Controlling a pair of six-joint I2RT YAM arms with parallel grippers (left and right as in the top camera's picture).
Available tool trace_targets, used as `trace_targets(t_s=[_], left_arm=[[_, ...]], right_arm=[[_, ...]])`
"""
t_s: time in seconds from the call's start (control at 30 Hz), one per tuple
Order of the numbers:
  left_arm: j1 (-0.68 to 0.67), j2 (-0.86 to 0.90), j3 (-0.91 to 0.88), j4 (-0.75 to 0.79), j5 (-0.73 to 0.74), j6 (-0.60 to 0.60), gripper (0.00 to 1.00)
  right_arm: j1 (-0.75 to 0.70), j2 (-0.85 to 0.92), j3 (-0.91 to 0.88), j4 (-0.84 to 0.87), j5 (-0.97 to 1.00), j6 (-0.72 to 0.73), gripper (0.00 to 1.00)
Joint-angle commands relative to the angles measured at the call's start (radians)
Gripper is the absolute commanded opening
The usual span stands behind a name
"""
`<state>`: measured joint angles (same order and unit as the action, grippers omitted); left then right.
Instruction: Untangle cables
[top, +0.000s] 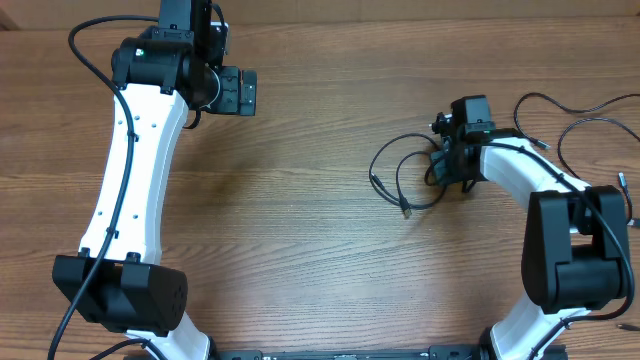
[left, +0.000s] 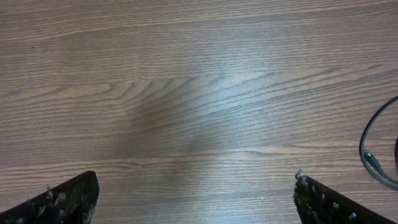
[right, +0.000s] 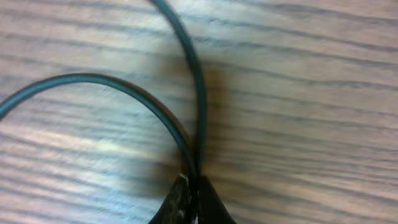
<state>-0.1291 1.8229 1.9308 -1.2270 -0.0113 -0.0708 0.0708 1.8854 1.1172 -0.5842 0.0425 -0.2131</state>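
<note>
Your right gripper (right: 194, 202) is clenched. In the right wrist view its two fingertips meet at the near edge of the picture and pinch the thin black cords (right: 200, 87) right where two strands come together. One strand runs away from the fingers almost straight, and the other bends off to the left in a wide arc. Both lie flat on the brown wood-grain table (top: 320, 250).

From overhead, that gripper sits right of centre, at the right-hand edge of the bunch. The cords spread out from it to the left in a few loose loops. Two small silver plug ends (top: 405, 210) lie on the near-left side of the loops, clear of the fingers. A separate thin black cord (top: 590, 120) lies farther right, beyond the white right arm, and is not touching the gripper.

Your left gripper (left: 194, 196) is released — its dark fingertips (left: 68, 199) stand far apart at the two near corners of the left wrist view, with only bare wood between them. It hangs over the far-left part of the table, well apart from the bunch. Only one curve of cord and a grey plug tip show, at the right edge of that view.
</note>
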Motion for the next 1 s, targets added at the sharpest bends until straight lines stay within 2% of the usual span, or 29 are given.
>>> trace_targets(t_s=[0.0, 0.37, 0.6, 0.83, 0.97], left_arm=[[0.004, 0.008, 0.013, 0.001, 0.011, 0.015, 1.0], [0.004, 0.008, 0.013, 0.001, 0.011, 0.015, 1.0], [0.004, 0.008, 0.013, 0.001, 0.011, 0.015, 1.0], [0.004, 0.008, 0.013, 0.001, 0.011, 0.015, 1.0], [0.004, 0.008, 0.013, 0.001, 0.011, 0.015, 1.0]], right_arm=[[-0.076, 0.053, -0.031, 0.012, 0.01, 0.007, 0.04], [-0.387, 0.052, -0.022, 0.037, 0.01, 0.035, 0.04], [-0.579, 0.052, 0.024, 0.029, 0.008, 0.167, 0.04], [-0.689, 0.05, 0.084, -0.02, 0.009, 0.222, 0.04], [-0.725, 0.025, 0.171, -0.112, -0.013, 0.276, 0.04]])
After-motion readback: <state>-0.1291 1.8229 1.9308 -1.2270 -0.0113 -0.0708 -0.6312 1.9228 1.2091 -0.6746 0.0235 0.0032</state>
